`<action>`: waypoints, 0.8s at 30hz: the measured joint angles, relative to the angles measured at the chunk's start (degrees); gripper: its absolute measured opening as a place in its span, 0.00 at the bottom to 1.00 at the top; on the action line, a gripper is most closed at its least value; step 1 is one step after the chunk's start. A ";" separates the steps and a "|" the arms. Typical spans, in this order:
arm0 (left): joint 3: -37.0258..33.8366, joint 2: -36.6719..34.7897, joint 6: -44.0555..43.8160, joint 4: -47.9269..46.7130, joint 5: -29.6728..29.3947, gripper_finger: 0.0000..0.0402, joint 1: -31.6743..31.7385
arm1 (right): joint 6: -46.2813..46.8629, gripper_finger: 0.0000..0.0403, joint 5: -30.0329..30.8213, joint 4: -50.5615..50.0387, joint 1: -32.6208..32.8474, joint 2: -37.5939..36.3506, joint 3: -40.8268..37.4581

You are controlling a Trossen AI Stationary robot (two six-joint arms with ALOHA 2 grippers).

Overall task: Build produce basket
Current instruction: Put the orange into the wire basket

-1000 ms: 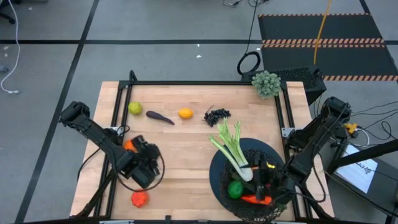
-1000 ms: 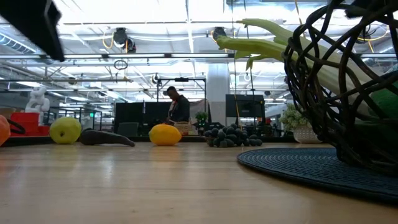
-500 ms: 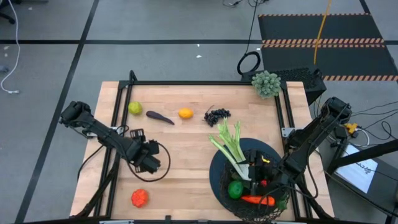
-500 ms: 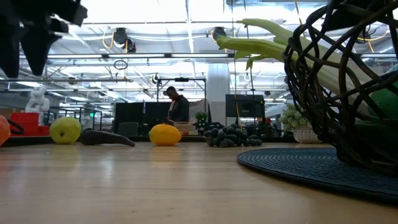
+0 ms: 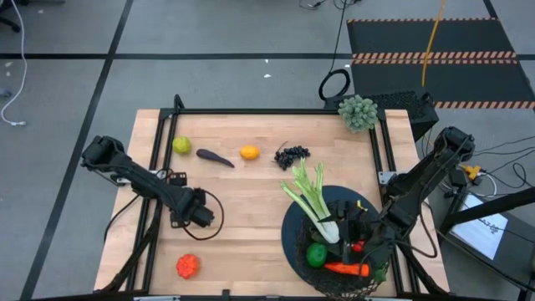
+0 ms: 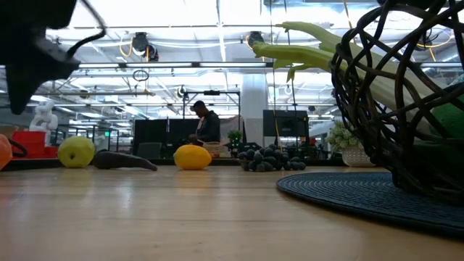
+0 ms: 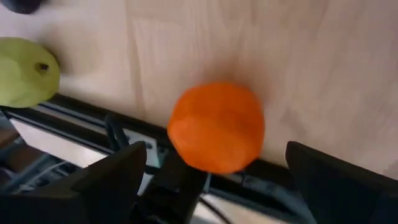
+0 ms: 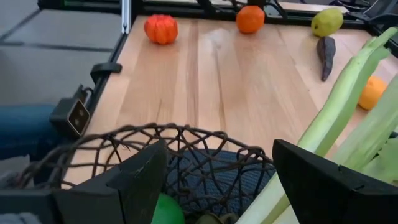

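Near the table's left edge, the left gripper hangs wide open and empty over an orange, which lies on the wood between its fingers. The right gripper, also spread, sits inside the basket.

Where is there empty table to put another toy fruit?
Bare wood lies in the middle, between the left claw and the basket, below the lemon and grapes. The far row is crowded, and the basket is full where the right claw hovers.
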 joint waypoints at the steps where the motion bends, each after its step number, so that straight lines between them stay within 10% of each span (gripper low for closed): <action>1: -0.76 0.00 1.19 -0.33 0.31 0.96 -0.31 | 0.00 0.71 0.00 0.27 0.00 -0.15 0.00; 24: -8.45 0.02 6.75 9.02 -0.11 0.99 6.05 | -0.81 0.71 -0.42 0.98 0.31 -0.17 0.00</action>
